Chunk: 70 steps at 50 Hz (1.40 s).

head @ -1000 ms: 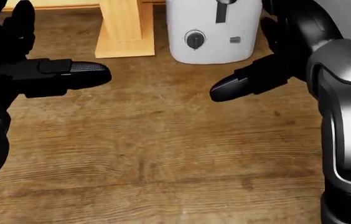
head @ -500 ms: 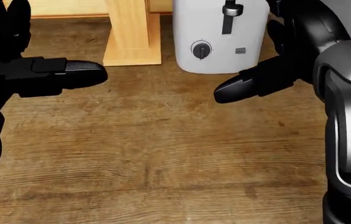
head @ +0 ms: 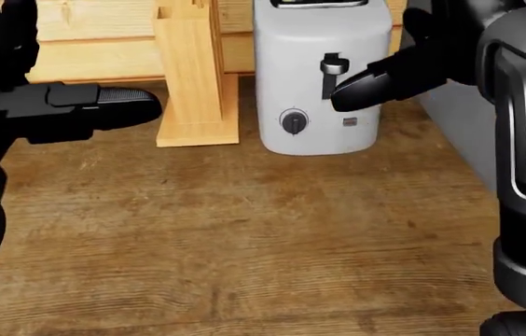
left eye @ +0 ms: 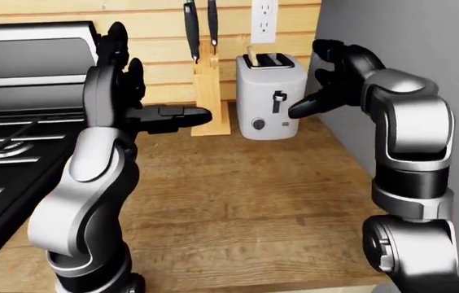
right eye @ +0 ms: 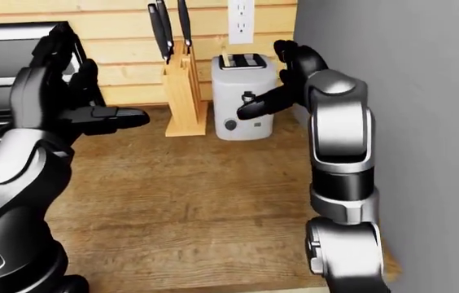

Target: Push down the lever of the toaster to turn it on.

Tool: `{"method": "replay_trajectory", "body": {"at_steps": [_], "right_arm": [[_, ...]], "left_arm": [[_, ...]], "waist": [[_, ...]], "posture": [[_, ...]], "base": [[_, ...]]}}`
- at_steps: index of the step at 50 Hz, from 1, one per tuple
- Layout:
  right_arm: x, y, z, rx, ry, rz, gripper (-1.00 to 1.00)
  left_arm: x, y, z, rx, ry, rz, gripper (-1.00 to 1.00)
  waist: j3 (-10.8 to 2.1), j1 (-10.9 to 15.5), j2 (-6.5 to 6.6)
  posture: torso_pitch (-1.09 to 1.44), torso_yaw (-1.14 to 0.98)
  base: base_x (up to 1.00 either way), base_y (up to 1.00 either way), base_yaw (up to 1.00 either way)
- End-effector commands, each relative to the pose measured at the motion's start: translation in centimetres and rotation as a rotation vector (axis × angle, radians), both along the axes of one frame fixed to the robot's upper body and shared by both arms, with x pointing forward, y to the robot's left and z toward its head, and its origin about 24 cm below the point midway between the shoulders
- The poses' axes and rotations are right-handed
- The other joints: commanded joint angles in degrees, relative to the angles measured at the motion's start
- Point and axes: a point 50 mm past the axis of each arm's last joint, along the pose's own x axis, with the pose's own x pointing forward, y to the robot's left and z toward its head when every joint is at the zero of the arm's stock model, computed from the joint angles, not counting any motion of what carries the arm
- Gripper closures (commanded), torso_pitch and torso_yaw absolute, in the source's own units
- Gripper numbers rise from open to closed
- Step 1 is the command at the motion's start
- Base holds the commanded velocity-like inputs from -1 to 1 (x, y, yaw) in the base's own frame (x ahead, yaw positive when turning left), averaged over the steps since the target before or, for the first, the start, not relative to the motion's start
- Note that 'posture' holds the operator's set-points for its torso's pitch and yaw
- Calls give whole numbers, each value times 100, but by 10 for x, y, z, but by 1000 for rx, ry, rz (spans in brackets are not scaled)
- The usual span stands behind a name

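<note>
Right robot hand, fingers open, hovers beside the toaster lever (toaster at worktop's far right corner); I'd set a fingertip atop it, press straight down.

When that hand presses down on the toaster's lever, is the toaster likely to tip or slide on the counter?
Probably not tip: the toaster stands upright on a broad base, and the lever travels straight down a slot on its face. It might slide a little, since the wooden counter looks smooth. The right hand reaches in from the side, so a slanted push could nudge it.
</note>
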Motion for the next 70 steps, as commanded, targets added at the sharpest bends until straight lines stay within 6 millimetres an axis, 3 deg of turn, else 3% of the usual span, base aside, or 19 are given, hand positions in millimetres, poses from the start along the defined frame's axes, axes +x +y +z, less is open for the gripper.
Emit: {"method": "replay_trajectory", "body": {"at_steps": [1,6,16,48,70], "right_arm": [[2,1,24,-17,-95,20,-100],[15,3,32,-25,-91,34,-100],[37,14,30,-28,-74,78,-100],[62,42,18,-15,-57,153,-100],[75,44,-2,7,-16,176,-100]], "left_arm": [[-2,1,14,-1,-77,11,-100],[-2,1,15,-10,-73,8,-100],[-2,0,15,-15,-64,8,-100],[-1,0,14,-20,-53,9,-100],[-1,-1,15,-21,-52,4,-100]], "waist": [[-72,-19,-16],[-83,-3,-17],[-74,8,-15],[-101,-10,13],[-122,-34,23]], "posture": [[-30,0],[-30,0],[-30,0],[-30,0],[-30,0]], "base": [[0,0,0],[0,0,0],[0,0,0],[0,0,0],[0,0,0]]}}
